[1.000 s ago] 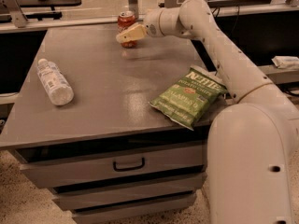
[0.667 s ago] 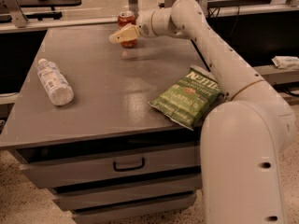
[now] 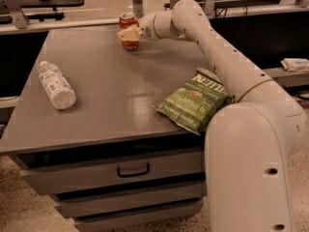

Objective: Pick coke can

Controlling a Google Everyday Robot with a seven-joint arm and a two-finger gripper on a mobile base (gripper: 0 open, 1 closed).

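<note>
The coke can (image 3: 129,20), red with a silver top, stands upright near the far edge of the grey table (image 3: 106,91). My gripper (image 3: 128,34) is at the can, at the end of the white arm that reaches in from the right. A cream part of the gripper covers the can's middle, so only the top and the red base (image 3: 131,45) show. The can rests on the table.
A clear plastic bottle with a white label (image 3: 56,84) lies on its side at the table's left. A green chip bag (image 3: 194,101) lies at the right front edge, next to my arm's base. Drawers (image 3: 133,169) sit below the tabletop. A rail and shelves run behind the table.
My gripper has moved a little left, further across the can's middle. The can has shifted slightly left; the bottle and the chip bag have not moved.
</note>
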